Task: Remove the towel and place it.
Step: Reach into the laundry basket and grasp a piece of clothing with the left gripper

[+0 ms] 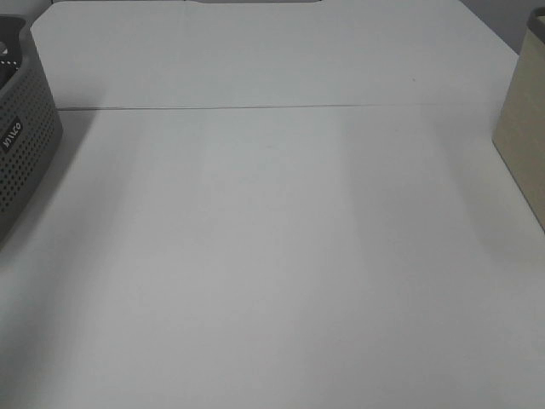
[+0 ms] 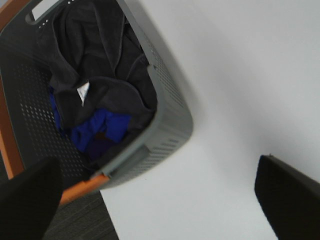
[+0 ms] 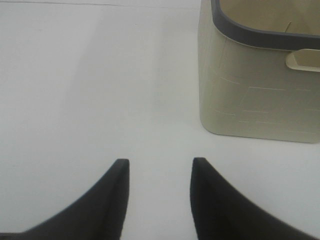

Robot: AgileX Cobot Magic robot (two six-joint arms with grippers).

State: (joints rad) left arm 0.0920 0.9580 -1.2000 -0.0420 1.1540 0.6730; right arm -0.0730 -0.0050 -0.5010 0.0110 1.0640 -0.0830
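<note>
Tabletop [image 1: 272, 256] fills the high view, white and bare in the middle, with a grey basket [image 1: 25, 145] cut off at its left edge and a beige basket [image 1: 524, 145] cut off at its right. Neither of my arms shows here, nor the towel, since the angle gives me only the grey basket's outer wall. From my left wrist I look down into that grey basket: the towel [image 2: 100, 60] lies crumpled inside it, dark and bunched over a blue cloth [image 2: 100, 129], with a white tag [image 2: 83, 93] poking from the folds. My left gripper [image 2: 159, 170] hangs over the table beside the basket, its fingers [image 2: 30, 200] spread as wide as they go, pinching nothing and well clear of the towel. From my right wrist, my right gripper [image 3: 160, 162] has its fingers [image 3: 112, 195] partly apart over bare table with nothing between them, and the beige basket stands near. I judge the task barely begun — nothing lifted, the whole removal and placing left to do. How the towel and the blue cloth tangle, what the orange strip [image 2: 7, 145] beyond the grey basket is, and what the beige basket holds — these I cannot make out.
</note>
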